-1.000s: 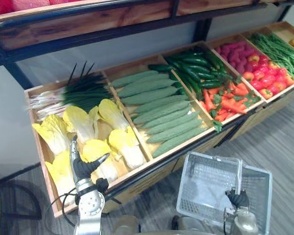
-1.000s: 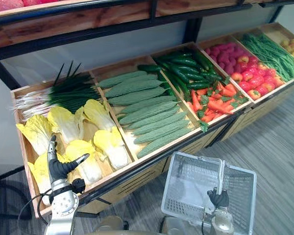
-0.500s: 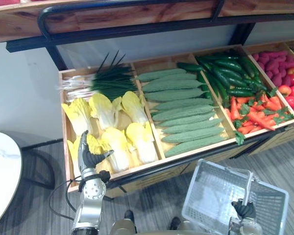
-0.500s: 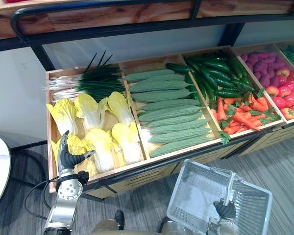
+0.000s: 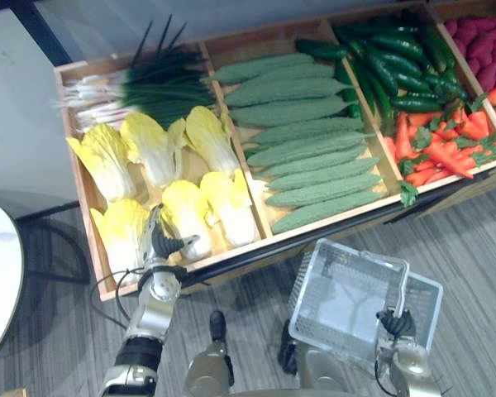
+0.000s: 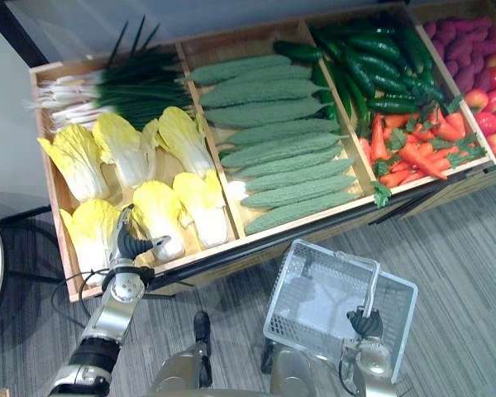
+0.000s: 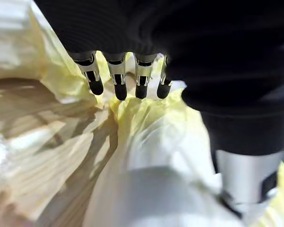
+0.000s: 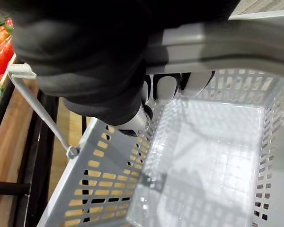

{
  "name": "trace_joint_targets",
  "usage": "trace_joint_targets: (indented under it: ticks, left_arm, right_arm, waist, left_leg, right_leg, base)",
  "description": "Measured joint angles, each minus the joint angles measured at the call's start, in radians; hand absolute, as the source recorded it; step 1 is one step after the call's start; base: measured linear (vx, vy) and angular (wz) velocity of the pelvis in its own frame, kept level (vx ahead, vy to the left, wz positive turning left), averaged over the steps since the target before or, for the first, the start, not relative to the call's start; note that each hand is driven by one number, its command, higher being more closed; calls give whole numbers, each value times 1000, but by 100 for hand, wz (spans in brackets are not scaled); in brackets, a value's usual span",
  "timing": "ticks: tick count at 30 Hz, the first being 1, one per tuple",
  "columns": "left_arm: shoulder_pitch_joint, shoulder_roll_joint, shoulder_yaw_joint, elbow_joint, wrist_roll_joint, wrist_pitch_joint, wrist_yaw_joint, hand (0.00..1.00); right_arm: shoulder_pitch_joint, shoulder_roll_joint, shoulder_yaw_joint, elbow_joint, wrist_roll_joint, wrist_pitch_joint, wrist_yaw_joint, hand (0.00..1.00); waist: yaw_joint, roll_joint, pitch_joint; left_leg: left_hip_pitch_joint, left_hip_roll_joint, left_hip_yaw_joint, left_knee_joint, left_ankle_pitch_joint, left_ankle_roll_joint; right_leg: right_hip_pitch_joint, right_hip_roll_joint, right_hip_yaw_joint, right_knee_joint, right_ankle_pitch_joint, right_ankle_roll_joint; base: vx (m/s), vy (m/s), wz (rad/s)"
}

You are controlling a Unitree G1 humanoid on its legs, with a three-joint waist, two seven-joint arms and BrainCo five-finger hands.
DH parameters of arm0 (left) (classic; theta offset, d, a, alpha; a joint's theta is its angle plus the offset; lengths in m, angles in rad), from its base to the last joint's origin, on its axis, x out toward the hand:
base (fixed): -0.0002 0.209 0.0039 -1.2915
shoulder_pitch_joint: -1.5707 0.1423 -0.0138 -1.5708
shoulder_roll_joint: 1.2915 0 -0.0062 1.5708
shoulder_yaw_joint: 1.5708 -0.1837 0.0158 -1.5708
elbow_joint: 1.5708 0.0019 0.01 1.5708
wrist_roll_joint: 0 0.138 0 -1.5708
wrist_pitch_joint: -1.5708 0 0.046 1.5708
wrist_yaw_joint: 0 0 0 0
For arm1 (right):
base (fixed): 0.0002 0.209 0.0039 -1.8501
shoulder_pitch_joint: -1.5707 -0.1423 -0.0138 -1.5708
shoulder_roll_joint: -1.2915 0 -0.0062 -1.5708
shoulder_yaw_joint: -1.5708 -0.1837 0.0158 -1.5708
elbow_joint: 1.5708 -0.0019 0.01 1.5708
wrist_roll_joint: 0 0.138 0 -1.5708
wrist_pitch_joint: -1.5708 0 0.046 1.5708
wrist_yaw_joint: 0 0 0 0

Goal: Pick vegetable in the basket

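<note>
While right hand (image 5: pixel 394 322) grips basket (image 5: pixel 312 285), left hand (image 5: pixel 159 246) hides cabbage (image 5: pixel 186 217) contact.

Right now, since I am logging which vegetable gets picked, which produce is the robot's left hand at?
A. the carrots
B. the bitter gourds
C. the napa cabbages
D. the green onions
C: the left hand, fingers straight, is over the yellow napa cabbages at the front of the leftmost compartment, while the right hand grips the basket.
</note>
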Motion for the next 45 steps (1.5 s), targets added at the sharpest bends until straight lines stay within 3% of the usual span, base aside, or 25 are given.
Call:
trace_joint_targets:
  ticks: [8,11,15,20,25,33,38,41,42,45]
  left_arm:
    - [-41,34,9,38,-50,-22,-1,100]
    - [10,16,19,2,-131,-40,-2,100]
    - [153,-32,71,-127,-230,-39,-18,100]
    - [344,-95,105,-320,-279,-50,-19,100]
    - [356,-116,142,-405,-281,-57,-16,100]
    - [404,-206,148,-599,-281,-86,17,100]
    - [424,-212,148,-730,-287,-106,45,100]
    - [429,-214,148,-778,-305,-115,51,100]
    - [429,-216,147,-793,-305,-126,52,100]
    - [426,-208,148,-813,-305,-135,49,100]
  right_arm:
    - [-5,5,7,-54,0,-1,0,100]
    - [-8,10,7,-64,0,-1,0,100]
    - [-7,28,-1,-63,-1,0,-1,100]
    - [10,36,-11,-62,-3,1,0,100]
    - [12,46,-29,-45,-6,1,13,100]
    - [50,59,-65,-22,-6,2,20,100]
    - [50,70,-70,-37,-13,10,21,100]
    - [47,87,-66,-87,-24,25,20,100]
    - [49,85,-69,-109,-24,26,15,100]
    - [22,88,-65,-145,-35,25,8,100]
  waist:
    - [0,-4,32]
    - [1,-6,46]
    - [-1,-1,53]
    - [2,4,52]
    - [1,8,48]
    - [-5,56,-34]
    - [0,57,-42]
    - [-5,57,-43]
    - [-13,58,-44]
    - [-32,55,-49]
  left_leg:
    - [6,0,7,1,0,-1]
    - [24,-3,12,1,0,0]
    - [73,-12,12,-1,-11,6]
    - [151,-18,20,0,-44,6]
    - [193,-19,30,2,-49,3]
    - [243,-12,61,18,-93,10]
    - [269,-3,135,23,-106,10]
    - [273,17,230,86,-162,9]
    - [268,29,275,106,-180,12]
    - [262,69,408,127,-198,12]
  right_leg:
    - [-1,-3,12,8,-4,-1]
    - [3,-3,24,13,-8,2]
    - [49,-4,26,20,-27,8]
    - [129,-6,33,17,-59,24]
    - [167,0,53,2,-58,24]
    - [229,14,86,-56,-38,30]
    - [227,28,146,-72,-11,34]
    - [203,44,213,-97,19,37]
    - [197,34,175,-126,7,26]
    - [174,-59,-156,-136,23,-23]
  base:
    - [43,-3,-1]
    - [60,4,-6]
    - [53,6,1]
    - [59,11,0]
    - [68,-5,-8]
    - [29,8,-15]
    - [-11,16,-37]
    - [-77,19,-99]
    - [-60,39,-114]
    - [7,43,-128]
